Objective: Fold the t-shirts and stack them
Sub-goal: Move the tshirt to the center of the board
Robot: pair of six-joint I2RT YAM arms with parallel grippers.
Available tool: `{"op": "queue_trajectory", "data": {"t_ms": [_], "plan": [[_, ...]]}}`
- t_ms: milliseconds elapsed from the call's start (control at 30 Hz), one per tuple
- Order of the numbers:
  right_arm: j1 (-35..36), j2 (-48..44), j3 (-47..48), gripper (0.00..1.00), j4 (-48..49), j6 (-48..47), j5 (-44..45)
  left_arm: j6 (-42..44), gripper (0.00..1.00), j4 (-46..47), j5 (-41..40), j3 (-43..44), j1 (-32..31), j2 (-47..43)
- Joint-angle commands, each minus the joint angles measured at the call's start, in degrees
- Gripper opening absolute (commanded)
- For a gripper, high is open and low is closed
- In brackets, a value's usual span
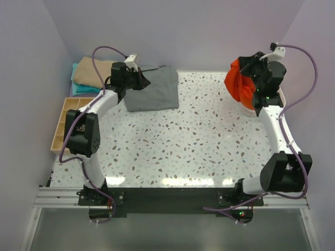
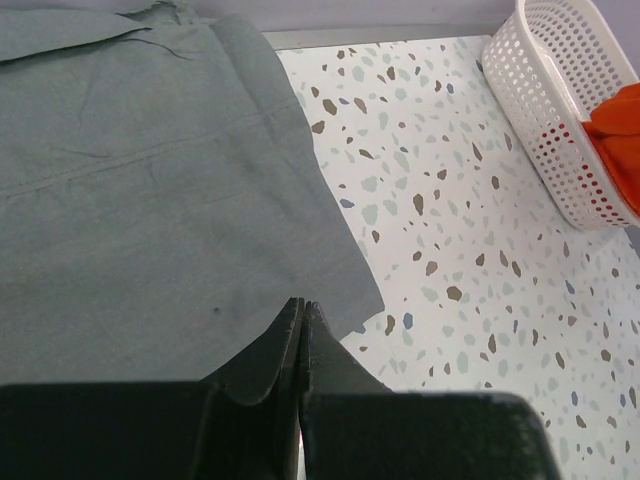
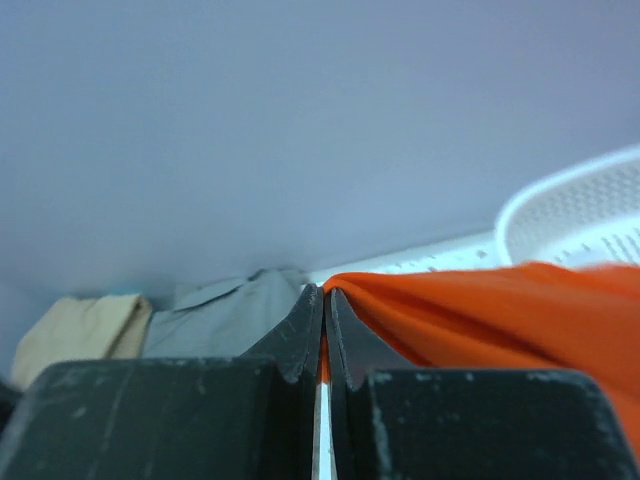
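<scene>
The right fingers (image 3: 318, 305) are shut on the orange-red t-shirt (image 1: 239, 83), which hangs bunched above the basket (image 2: 545, 110) at the counter's (image 1: 199, 141) far right corner. Bare counter for spreading it lies to their left. The left fingers (image 2: 296, 312) are closed over the grey t-shirt's (image 1: 157, 89) near edge at far left; whether they are pinching cloth I cannot tell.

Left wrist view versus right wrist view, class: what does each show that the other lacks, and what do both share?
Only the left wrist view: the left gripper, shut at the edge of the grey cloth t-shirt. Only the right wrist view: the folded tan cloth t-shirt and the right gripper, shut on the orange-red cloth t-shirt. Both: those two t-shirts and the white plastic mesh basket.
</scene>
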Motion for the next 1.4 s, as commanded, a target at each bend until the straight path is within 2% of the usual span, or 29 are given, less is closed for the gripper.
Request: {"op": "queue_trajectory", "data": {"t_ms": [0,133,200,367,467,500,667,700,733,767,800,833,867,900,967,1000,1033,1200,1233,1367], "plan": [[6.8,-4.7,13.1,0.00,-3.6,-5.1,-14.2,-0.3,0.00,1.1,-0.1,1.6,-0.6,0.1],[14.1,-8.2,19.9,0.00,-12.2,-9.5,-19.3,-1.5,0.00,2.5,-2.3,-1.1,-0.6,-2.7],[15.2,-9.2,22.8,0.00,-14.3,-9.2,-23.4,-2.2,0.00,3.3,-3.3,-2.6,-0.6,-3.9],[16.6,-13.0,22.5,0.00,-17.8,-4.7,-30.5,-4.4,0.00,4.1,-7.2,-6.9,-0.6,-10.1],[17.7,-16.1,16.7,0.00,-18.7,-1.6,-34.3,-5.5,0.00,4.5,-11.4,-12.5,-0.8,-16.7],[17.8,-17.0,11.9,0.00,-19.5,-1.8,-34.5,-5.5,0.00,4.0,-12.4,-15.3,-0.7,-20.5],[18.1,-19.2,-3.6,0.00,-30.6,-5.7,-30.8,-5.9,0.03,0.8,-17.3,-24.2,-1.1,-31.3],[18.2,-18.7,-9.0,0.04,-32.0,-6.6,-30.3,-6.0,0.05,0.4,-17.7,-27.6,-1.4,-34.4],[18.3,-18.7,-11.8,0.18,-32.9,-7.6,-29.7,-5.9,0.10,0.0,-18.2,-29.4,-2.2,-36.0],[18.2,-18.6,-13.8,0.31,-34.6,-10.3,-23.6,-5.7,0.12,-0.1,-19.4,-31.0,-2.7,-37.5],[18.3,-18.8,-16.8,0.34,-36.2,-11.6,-20.3,-4.8,0.14,-0.3,-20.1,-33.7,-3.1,-40.0],[18.4,-19.6,-18.1,0.38,-37.1,-12.6,-17.9,-4.2,0.20,-0.7,-20.7,-34.7,-4.2,-41.0],[18.3,-19.9,-18.9,0.46,-37.9,-14.5,-14.5,-3.5,0.24,-1.1,-20.7,-35.4,-4.6,-41.7],[18.3,-20.0,-18.7,0.49,-38.9,-15.2,-10.0,-2.5,0.26,-2.7,-20.8,-35.8,-5.1,-42.2],[18.3,-19.9,-17.6,0.46,-41.9,-15.9,-7.9,-2.3,0.25,-5.4,-19.8,-35.7,-6.4,-41.8],[18.4,-19.7,-15.9,0.57,-42.7,-15.6,-7.2,-2.6,0.25,-6.9,-19.2,-35.8,-6.9,-41.3],[18.4,-19.2,-14.9,0.60,-45.4,-15.5,-7.3,-2.8,0.24,-7.5,-18.3,-36.1,-8.3,-41.1],[20.9,-16.2,-11.8,0.56,-49.6,-15.8,-18.7,-3.6,0.18,-10.2,-17.7,-39.3,-13.6,-40.3],[23.7,-15.2,-11.3,0.55,-51.9,-16.3,-20.9,-4.1,0.17,-10.4,-18.1,-40.0,-15.1,-40.1],[33.5,-10.8,-11.7,0.54,-53.1,-16.3,-19.6,-6.5,0.14,-9.6,-17.8,-44.1,-18.1,-39.1]]}}
